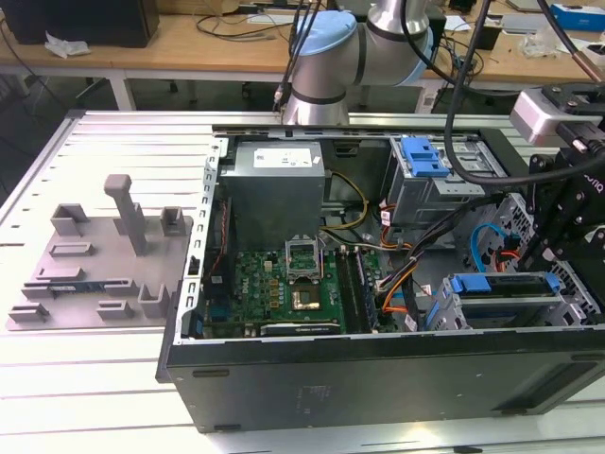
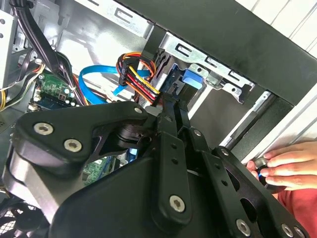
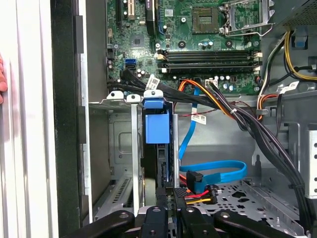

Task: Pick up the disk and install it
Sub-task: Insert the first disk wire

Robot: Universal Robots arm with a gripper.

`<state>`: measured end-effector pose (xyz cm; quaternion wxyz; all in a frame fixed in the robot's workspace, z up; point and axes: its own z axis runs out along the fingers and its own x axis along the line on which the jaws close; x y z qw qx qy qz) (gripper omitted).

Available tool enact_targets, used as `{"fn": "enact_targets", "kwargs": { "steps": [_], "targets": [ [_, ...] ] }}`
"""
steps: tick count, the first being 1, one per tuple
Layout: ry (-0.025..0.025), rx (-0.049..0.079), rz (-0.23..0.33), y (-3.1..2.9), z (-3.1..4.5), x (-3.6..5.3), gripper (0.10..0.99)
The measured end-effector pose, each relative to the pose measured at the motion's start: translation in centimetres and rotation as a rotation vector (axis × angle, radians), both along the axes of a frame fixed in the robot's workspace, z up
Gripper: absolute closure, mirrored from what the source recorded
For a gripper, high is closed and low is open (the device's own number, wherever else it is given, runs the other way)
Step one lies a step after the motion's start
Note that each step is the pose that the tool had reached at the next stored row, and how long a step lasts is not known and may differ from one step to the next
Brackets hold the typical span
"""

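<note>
On the exterior view's left sits one grey fixture plate [image 1: 99, 260] with several upright blocks, resting on the slatted metal table [image 1: 57, 378]. Next comes one open computer case [image 1: 378, 369], its green motherboard [image 1: 284, 288] exposed beside one grey power supply [image 1: 274, 189]. Two drive cages with blue tabs stand toward the exterior view's right, one at the back [image 1: 423, 161] and one at the front [image 1: 501, 298]. My gripper [image 3: 171, 218] hangs over that front cage; its black fingers [image 3: 157, 220] sit close together around the edge of the disk [image 3: 157, 131], which stands in the cage slot with its blue carrier showing. One blue flat cable [image 3: 218, 171] curls beside it. One person's hand [image 2: 290, 163] holds a small black object beside the case. Wooden benches [image 1: 189, 43] cross the room behind.
</note>
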<state>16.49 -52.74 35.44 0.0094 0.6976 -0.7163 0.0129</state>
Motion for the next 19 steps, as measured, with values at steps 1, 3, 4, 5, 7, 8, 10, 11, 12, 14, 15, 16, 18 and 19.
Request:
{"fn": "enact_targets", "kwargs": {
  "steps": [1, 3, 4, 5, 7, 8, 10, 11, 12, 14, 15, 16, 18, 19],
  "targets": [
    [0.0000, 0.000, 0.000, 0.00, -0.02, 0.00, 0.918],
    [0.0000, 0.000, 0.000, -0.01, -0.06, 0.00, 0.918],
    [0.0000, 0.000, 0.000, -0.01, -0.07, 0.00, 0.918],
    [0.0000, 0.000, 0.000, -0.01, -0.07, 0.00, 0.918],
    [0.0000, 0.000, 0.000, -0.02, -0.10, 0.00, 0.918],
    [0.0000, 0.000, 0.000, -0.02, -0.12, 0.00, 0.918],
    [0.0000, 0.000, 0.000, -0.04, -0.14, 0.00, 0.918],
    [0.0000, 0.000, 0.000, -0.07, -0.17, 0.00, 0.918],
    [0.0000, 0.000, 0.000, -0.10, -0.17, 0.00, 0.918],
    [0.0000, 0.000, 0.000, -0.12, -0.19, 0.01, 0.918],
    [0.0000, 0.000, 0.000, -0.14, -0.21, 0.02, 0.918],
    [0.0000, 0.000, 0.000, -0.14, -0.23, 0.02, 0.918],
    [-0.0001, 0.000, 0.000, -0.14, -0.28, 0.02, 0.918],
    [0.0000, 0.000, 0.000, -0.14, -0.31, 0.02, 0.918]
  ]
}}
